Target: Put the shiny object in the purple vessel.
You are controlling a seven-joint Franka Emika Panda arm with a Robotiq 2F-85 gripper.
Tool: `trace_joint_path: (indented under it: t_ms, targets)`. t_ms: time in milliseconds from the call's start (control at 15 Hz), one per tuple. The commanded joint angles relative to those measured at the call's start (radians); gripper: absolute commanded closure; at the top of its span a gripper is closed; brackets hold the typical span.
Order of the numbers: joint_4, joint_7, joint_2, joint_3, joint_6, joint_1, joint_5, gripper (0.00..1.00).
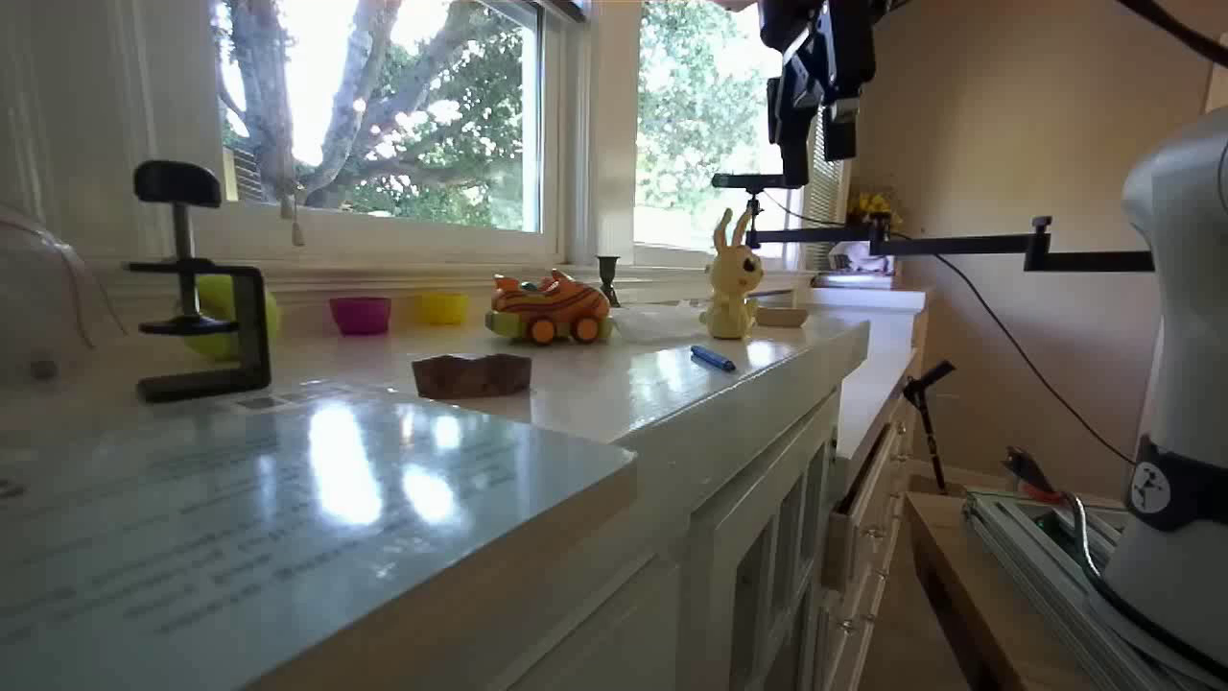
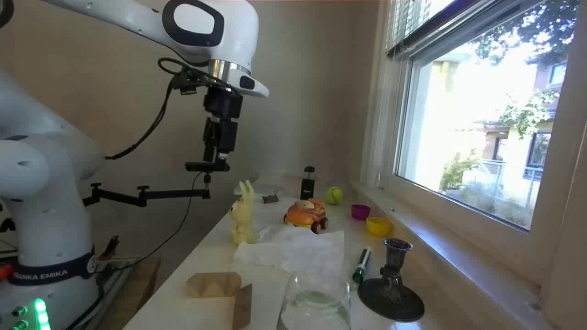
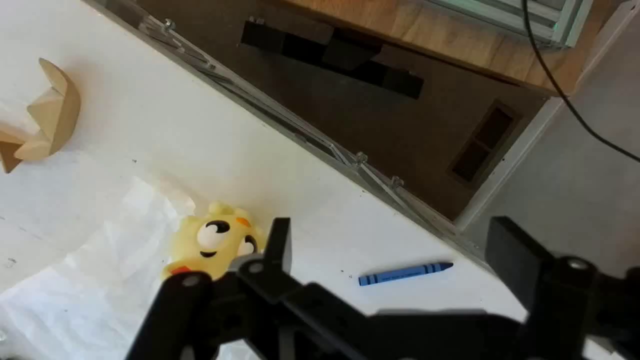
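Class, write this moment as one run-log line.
gripper: open, empty, aloft | purple vessel: beside yellow bowl | blue crayon: on counter | shiny object: not identifiable

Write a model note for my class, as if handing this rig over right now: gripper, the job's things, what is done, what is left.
Gripper: open, holding nothing, raised higher than the toy bunny.
Purple bowl: on the counter, beside the yellow bowl, a gap between them.
Shiny object: cannot tell which thing is meant; the candlestick and the glass jar both look glossy.
Done: no pick-up or placement can be confirmed; the bowl's inside shows only in part.
Left, most likely: settle which object is meant, grasp it, set it in the purple bowl, let go.
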Motion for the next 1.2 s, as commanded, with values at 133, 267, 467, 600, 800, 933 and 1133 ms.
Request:
trace_joint_path:
  t_ms: [133,267,467,600,800,933,1133]
  targets:
    - [0.002,0.005,0.000,-0.006,-0.002,0.008,-0.004,0.00]
    - [0.002,0.005,0.000,-0.006,-0.002,0.008,-0.004,0.00]
    - [0.002,0.005,0.000,-0.006,-0.002,0.008,-0.004,0.00]
    - [0.002,0.005,0.000,-0.006,-0.002,0.008,-0.004,0.00]
    - [0.008,0.006,0.026,-0.042,0.013,-0.022,-0.012,0.00]
    - [0.017,0.017,0.044,-0.067,0.021,-0.053,-0.030,0.00]
    - [0.146,0.122,0.218,-0.043,0.070,-0.057,0.009,0.00]
